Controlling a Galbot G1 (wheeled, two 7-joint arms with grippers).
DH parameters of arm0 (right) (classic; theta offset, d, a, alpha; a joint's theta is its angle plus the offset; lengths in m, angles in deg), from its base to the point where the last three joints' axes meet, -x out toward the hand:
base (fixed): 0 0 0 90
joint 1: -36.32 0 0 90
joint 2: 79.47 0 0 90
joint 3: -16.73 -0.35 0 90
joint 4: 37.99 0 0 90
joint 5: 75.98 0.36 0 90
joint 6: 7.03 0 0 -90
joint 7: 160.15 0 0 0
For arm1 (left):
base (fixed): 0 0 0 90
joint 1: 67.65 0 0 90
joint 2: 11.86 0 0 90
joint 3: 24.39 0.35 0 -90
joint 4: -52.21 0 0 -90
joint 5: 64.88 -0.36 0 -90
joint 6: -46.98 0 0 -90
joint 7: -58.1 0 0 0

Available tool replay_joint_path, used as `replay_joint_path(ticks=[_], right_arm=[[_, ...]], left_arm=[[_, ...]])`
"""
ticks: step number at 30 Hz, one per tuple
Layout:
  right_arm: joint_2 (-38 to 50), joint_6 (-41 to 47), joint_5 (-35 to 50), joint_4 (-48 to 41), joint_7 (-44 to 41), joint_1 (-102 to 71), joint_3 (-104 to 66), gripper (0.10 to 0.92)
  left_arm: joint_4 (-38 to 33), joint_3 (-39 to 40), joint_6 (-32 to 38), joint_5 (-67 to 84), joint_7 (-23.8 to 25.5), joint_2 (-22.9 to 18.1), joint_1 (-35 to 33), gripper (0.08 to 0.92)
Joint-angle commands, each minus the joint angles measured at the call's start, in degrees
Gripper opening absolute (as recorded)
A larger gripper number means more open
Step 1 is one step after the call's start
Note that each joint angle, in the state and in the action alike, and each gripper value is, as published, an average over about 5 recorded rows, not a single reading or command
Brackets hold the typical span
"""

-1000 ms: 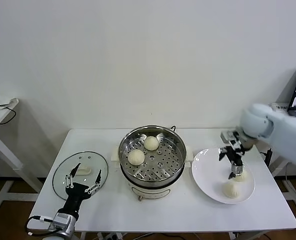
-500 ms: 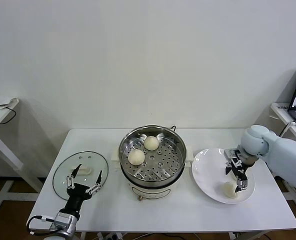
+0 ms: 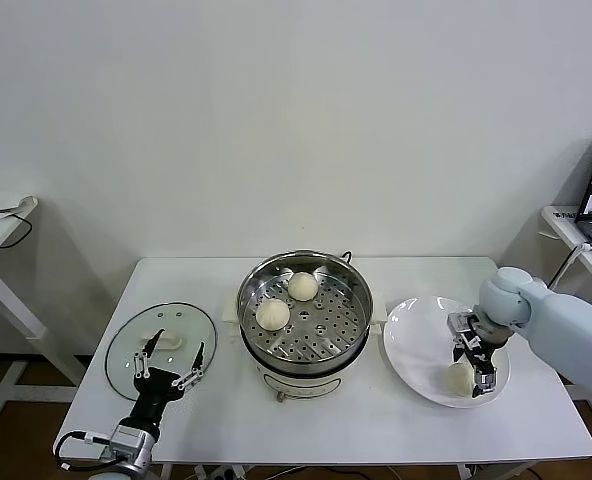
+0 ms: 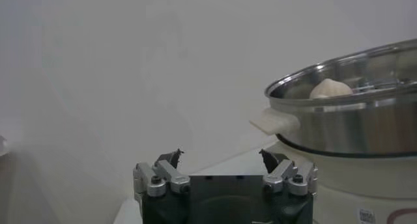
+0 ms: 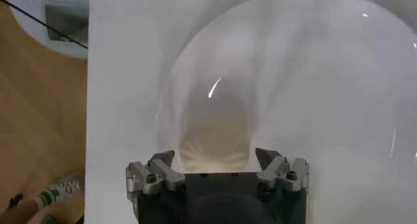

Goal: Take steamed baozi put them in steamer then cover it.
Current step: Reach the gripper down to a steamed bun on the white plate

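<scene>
Since 1 second ago, the right gripper has come down lower over the white plate, and only 1 bun now shows there where 2 showed before; the gripper sits over the spot where the other lay. Its fingers are spread wide, and the right wrist view shows a pleated bun between the 2 fingertips, not yet pinched. Whether the fingers touch it cannot be told.

On the white table stands 1 steamer, a shiny steel pot on a white base, at the centre. 2 steamed baozi rest on its perforated tray: 1 toward the back and 1 nearer the front left, close together but apart. The plate lies just to the right of the steamer.

1 cover, a clear glass lid with a white handle, lies flat on the table to the left of the steamer. The left gripper hangs over the lid's near edge, fingers spread and holding nothing. Its wrist view shows the steamer's rim with 1 bun peeking above it.
</scene>
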Motion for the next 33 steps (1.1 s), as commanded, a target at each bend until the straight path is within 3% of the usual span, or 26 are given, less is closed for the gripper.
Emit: replay_joint_path(ticks=[1, 4, 10, 18, 24, 33], right_arm=[[-0.5, -0.3, -1.4, -0.7, 0.2, -1.8, -1.6, 0.823], [-0.4, -0.3, -1.4, -0.5, 0.1, -1.8, -1.5, 0.817], [0.1, -0.4, -1.5, -0.3, 0.1, -2.0, -1.9, 0.719], [0.1, -1.1, -1.5, -0.5, 0.5, -2.4, -3.0, 0.649], [1.1, -1.0, 1.3, 0.5, 0.4, 0.5, -2.3, 0.645], [2.6, -2.0, 12.2, 4.2, -0.4, 21.4, 6.6, 0.648]], left_arm=[[0.1, 0.0, 0.1, -0.1, 0.1, 0.0, 0.0, 0.823], [0.2, 0.1, 0.2, -0.2, 0.1, 0.0, -0.1, 0.823], [0.2, 0.3, 0.2, -0.3, 0.1, -0.1, 0.0, 0.823], [0.1, 0.4, 0.2, -0.3, 0.0, -0.2, -0.1, 0.823], [-0.3, 0.3, 0.2, -0.3, 0.0, -0.1, -0.3, 0.823], [-0.9, 0.4, 0.3, -0.6, 0.0, -0.1, -0.6, 0.823]])
